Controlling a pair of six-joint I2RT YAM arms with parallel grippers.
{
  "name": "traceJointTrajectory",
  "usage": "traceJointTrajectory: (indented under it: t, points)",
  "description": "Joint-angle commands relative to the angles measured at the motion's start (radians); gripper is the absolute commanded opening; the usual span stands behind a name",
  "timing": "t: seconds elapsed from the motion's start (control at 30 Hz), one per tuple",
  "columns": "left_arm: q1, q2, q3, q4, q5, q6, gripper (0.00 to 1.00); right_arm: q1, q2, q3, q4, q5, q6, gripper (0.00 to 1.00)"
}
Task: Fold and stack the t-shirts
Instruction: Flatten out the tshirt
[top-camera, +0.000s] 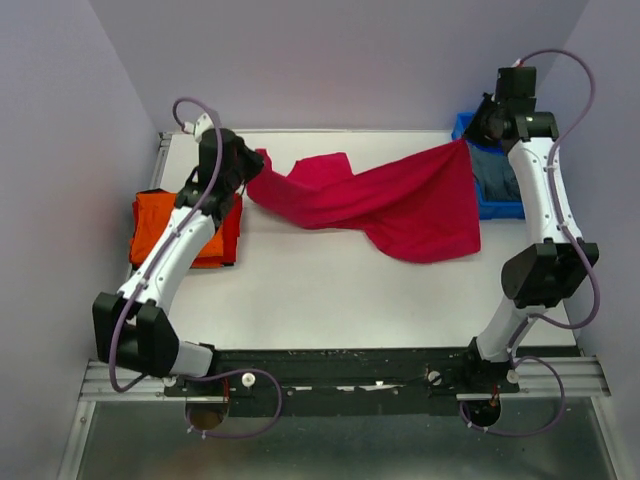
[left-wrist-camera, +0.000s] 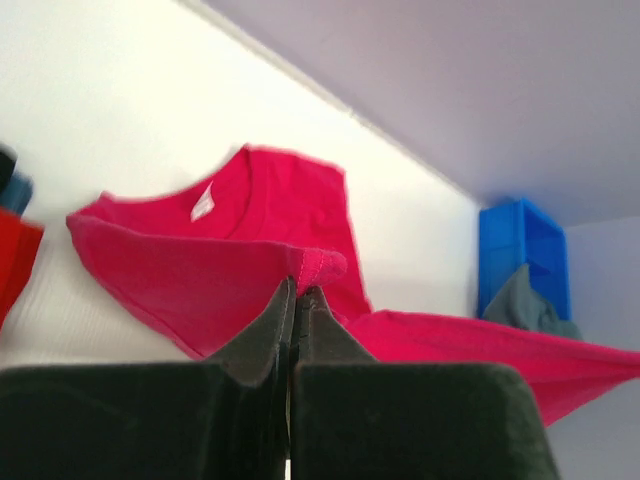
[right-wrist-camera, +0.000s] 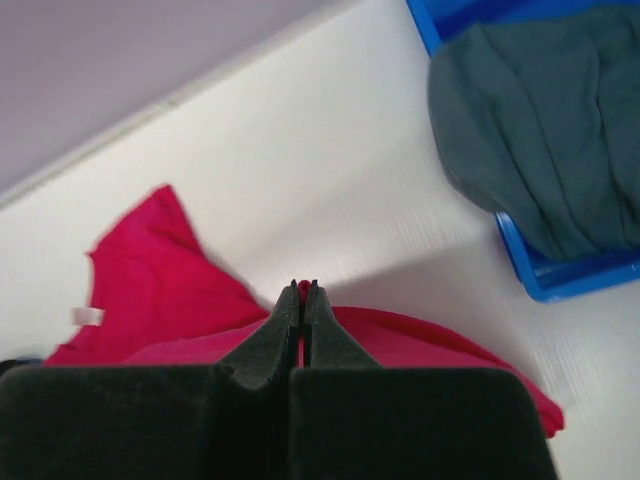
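A crimson-pink t-shirt hangs stretched across the back of the table, held up at both ends. My left gripper is shut on a pinch of its cloth at the left end, near the collar. My right gripper is shut on a corner of the same shirt at the right end. An orange t-shirt lies folded at the table's left edge on a red t-shirt. A grey-teal t-shirt lies bunched in the bin.
A blue plastic bin stands at the back right corner, just beside my right gripper. The lilac walls close in the table at the back and both sides.
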Motion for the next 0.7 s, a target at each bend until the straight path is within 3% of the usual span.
traceJointTrajectory:
  t: [0.0, 0.13, 0.27, 0.33, 0.5, 0.67]
  points:
    - [0.034, 0.15, 0.358, -0.131, -0.041, 0.06, 0.0, -0.059, 0.038, 0.287, -0.092, -0.166, 0.008, 0.01]
    - [0.065, 0.276, 0.772, -0.3, -0.067, 0.165, 0.0, -0.114, 0.073, 0.532, -0.164, -0.319, 0.05, 0.01]
    - [0.068, 0.285, 1.024, -0.392, -0.066, 0.252, 0.0, -0.154, -0.093, 0.387, -0.076, -0.435, 0.068, 0.01]
    - [0.068, 0.188, 0.977, -0.342, -0.037, 0.261, 0.0, -0.159, -0.231, 0.239, 0.0, -0.446, 0.061, 0.01]
    - [0.067, -0.112, 0.66, -0.084, -0.034, 0.271, 0.0, -0.162, -0.603, -0.056, 0.153, -0.401, 0.034, 0.01]
    - [0.067, -0.16, 0.789, -0.114, -0.02, 0.321, 0.0, -0.16, -0.799, -0.049, 0.137, -0.211, 0.004, 0.01]
